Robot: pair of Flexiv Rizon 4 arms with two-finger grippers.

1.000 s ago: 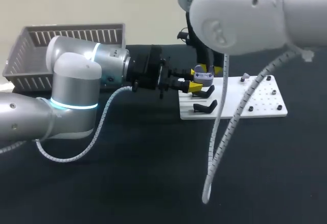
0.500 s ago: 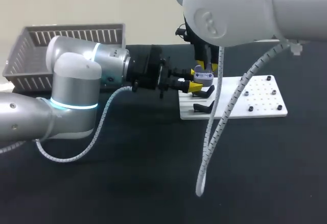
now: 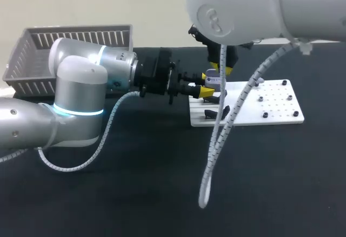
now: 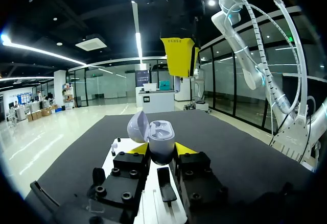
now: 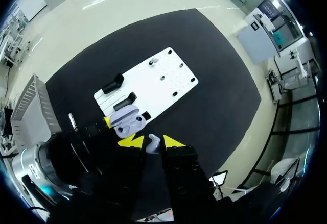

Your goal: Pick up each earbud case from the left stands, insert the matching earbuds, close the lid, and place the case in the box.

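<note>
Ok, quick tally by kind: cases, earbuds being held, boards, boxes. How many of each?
earbud case, lid open, in the left pincer: 1
earbud, in the right pincer: 1
white board: 1
grey box: 1
Total: 4

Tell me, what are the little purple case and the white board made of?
The earbud case looks like smooth, slightly shiny plastic, pale lilac: light glints off its rounded open lid. The white board looks like hard matte plastic or painted metal, flat with rows of small holes; I can't tell which.
</note>
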